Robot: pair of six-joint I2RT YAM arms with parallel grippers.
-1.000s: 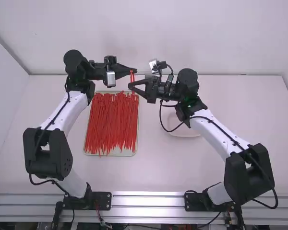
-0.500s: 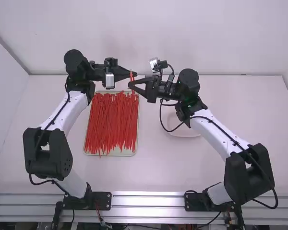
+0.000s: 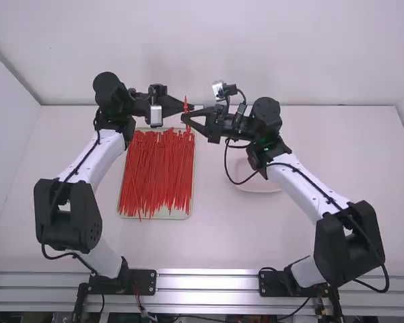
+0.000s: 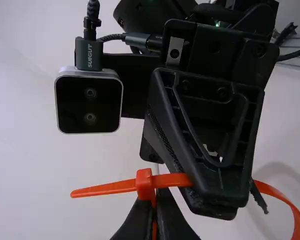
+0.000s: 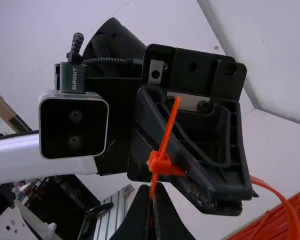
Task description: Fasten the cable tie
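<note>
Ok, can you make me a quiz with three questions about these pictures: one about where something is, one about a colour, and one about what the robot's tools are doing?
1. Where does the pile of spare ties lie?
A. On the flat tray beside the left arm
B. In a bowl
C. On the floor

2. What colour is the held tie?
A. Blue
B. Green
C. Red

3. What are the left tool and the right tool doing?
A. Both are open
B. Both are shut on the held tie
C. One holds a cup

Answers:
1 A: the high view shows the pile spread on the tray next to the left arm.
2 C: both wrist views show it red.
3 B: each wrist view shows its own tool pinching the tie.
</note>
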